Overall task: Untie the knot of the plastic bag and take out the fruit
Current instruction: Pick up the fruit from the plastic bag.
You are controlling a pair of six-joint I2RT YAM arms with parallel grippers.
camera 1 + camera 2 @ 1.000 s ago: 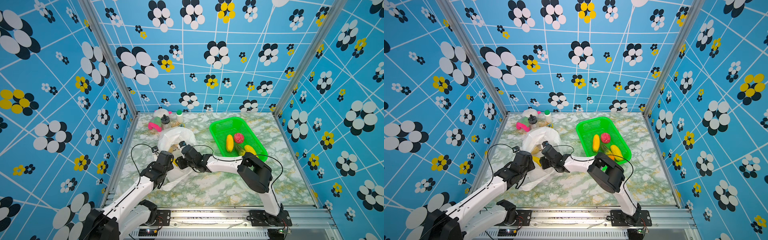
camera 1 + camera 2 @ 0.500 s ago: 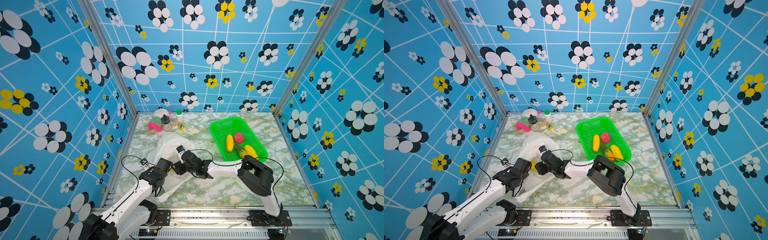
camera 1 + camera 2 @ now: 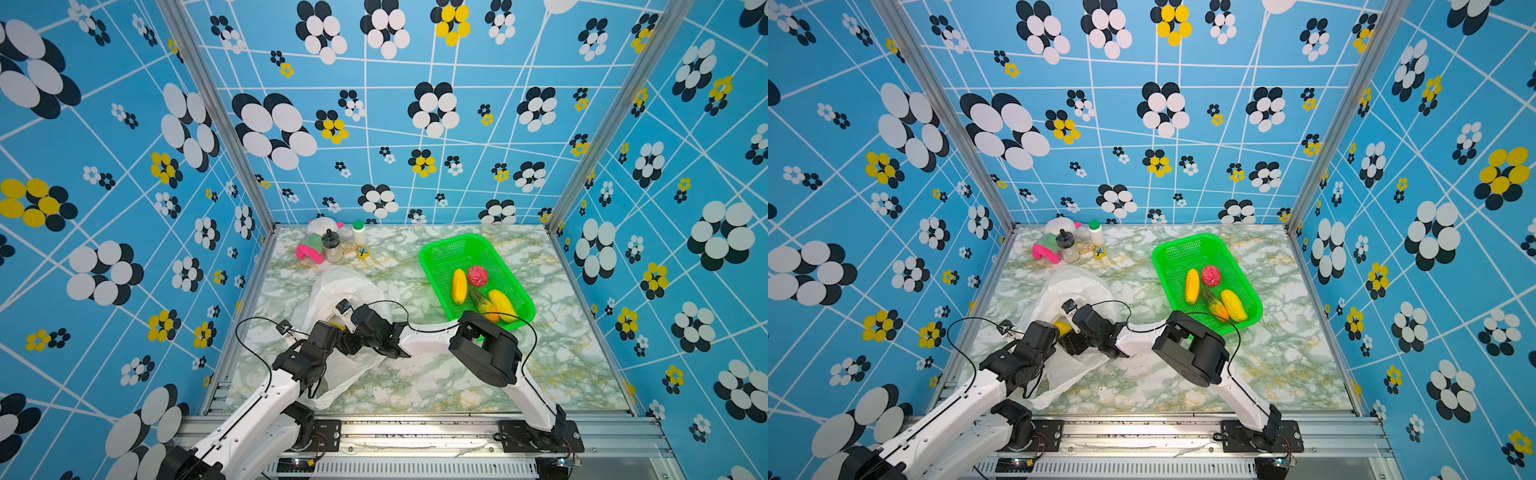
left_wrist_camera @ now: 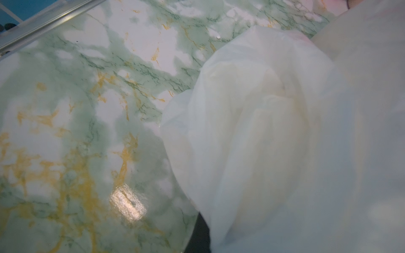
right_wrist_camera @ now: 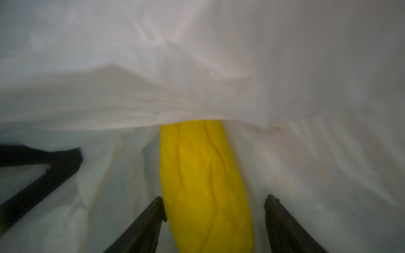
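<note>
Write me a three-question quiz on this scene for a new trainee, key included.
1. True or false: the green basket holds four fruits.
2. In the right wrist view, what lies between the open jaws of the right gripper? A. a yellow fruit B. a red fruit C. a white bottle
3. Fill in: the right gripper reaches into the ______.
Key: 1 true; 2 A; 3 plastic bag.
</note>
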